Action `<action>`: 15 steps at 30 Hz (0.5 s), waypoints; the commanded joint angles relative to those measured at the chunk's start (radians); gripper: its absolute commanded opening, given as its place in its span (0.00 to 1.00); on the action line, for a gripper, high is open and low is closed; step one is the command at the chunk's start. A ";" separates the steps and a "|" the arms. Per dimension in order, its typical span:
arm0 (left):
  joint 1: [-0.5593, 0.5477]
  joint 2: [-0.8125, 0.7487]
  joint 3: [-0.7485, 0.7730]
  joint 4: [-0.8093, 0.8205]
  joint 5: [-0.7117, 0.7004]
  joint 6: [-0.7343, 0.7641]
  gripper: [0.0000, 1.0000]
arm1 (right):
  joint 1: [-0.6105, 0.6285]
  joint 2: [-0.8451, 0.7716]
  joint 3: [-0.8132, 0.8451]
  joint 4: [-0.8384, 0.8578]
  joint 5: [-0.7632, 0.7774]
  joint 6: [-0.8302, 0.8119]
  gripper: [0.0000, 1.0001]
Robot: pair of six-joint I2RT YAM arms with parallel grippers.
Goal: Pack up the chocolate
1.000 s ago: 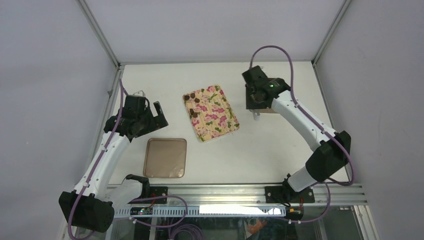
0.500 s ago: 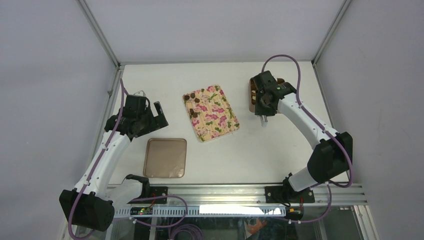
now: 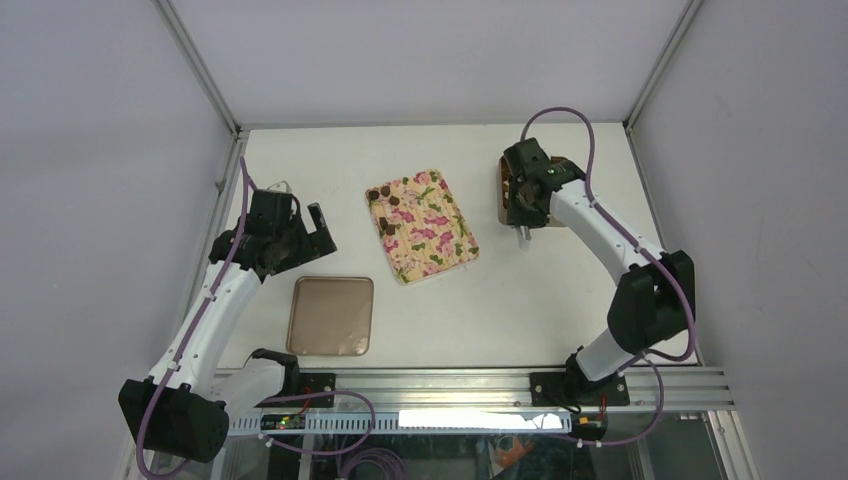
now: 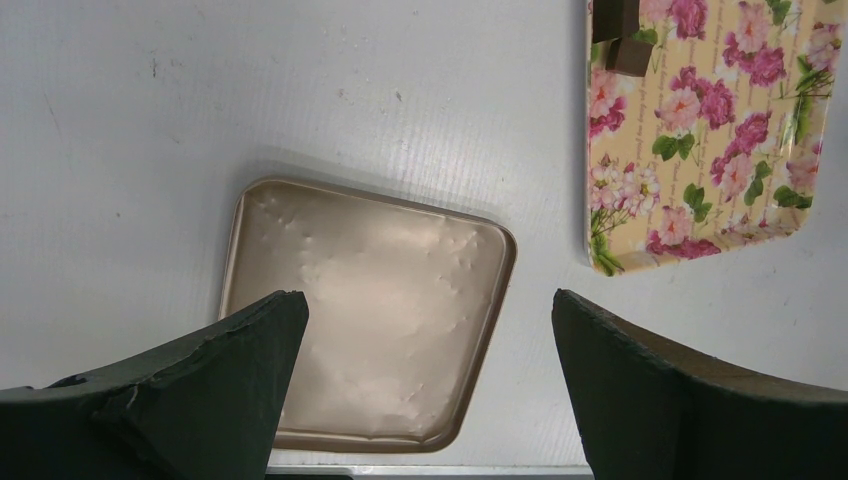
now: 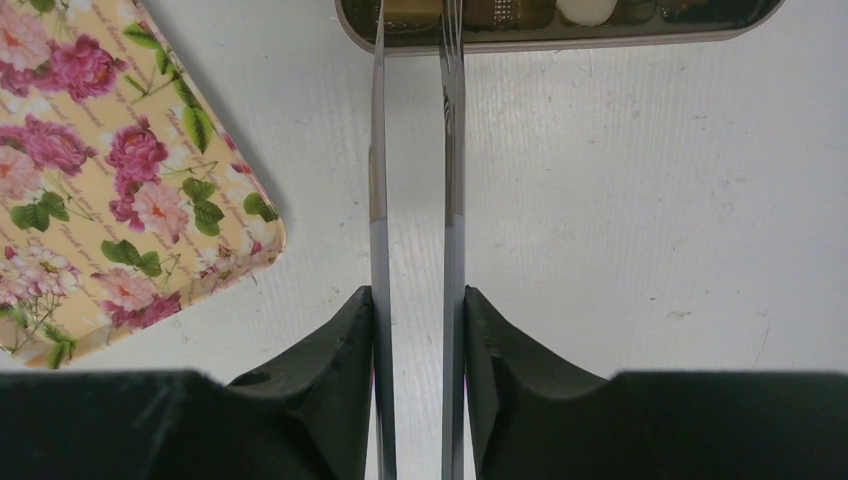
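Observation:
Several dark-brown chocolate pieces (image 3: 385, 207) lie at the far left corner of a floral tray (image 3: 425, 228); two show in the left wrist view (image 4: 620, 40). The brown box (image 3: 505, 190) is mostly hidden under my right wrist; its near rim shows in the right wrist view (image 5: 560, 25). My right gripper (image 5: 418, 300) is shut on metal tweezers (image 5: 415, 150), whose tips reach the box rim. In the top view it (image 3: 524, 205) hangs over the box. My left gripper (image 4: 428, 310) (image 3: 300, 228) is open and empty above the tan lid (image 4: 365, 300), left of the tray.
The flat tan lid (image 3: 331, 315) lies near the front edge, left of centre. The floral tray's corner shows in the right wrist view (image 5: 100, 180). Frame posts and grey walls bound the white table (image 3: 560, 300).
My right wrist has shifted a little to the right over the box, then settled slightly back. The left arm has not moved.

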 commanded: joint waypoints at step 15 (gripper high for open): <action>0.010 -0.007 0.021 0.025 0.013 0.006 0.99 | -0.006 -0.078 0.077 0.039 0.021 -0.005 0.39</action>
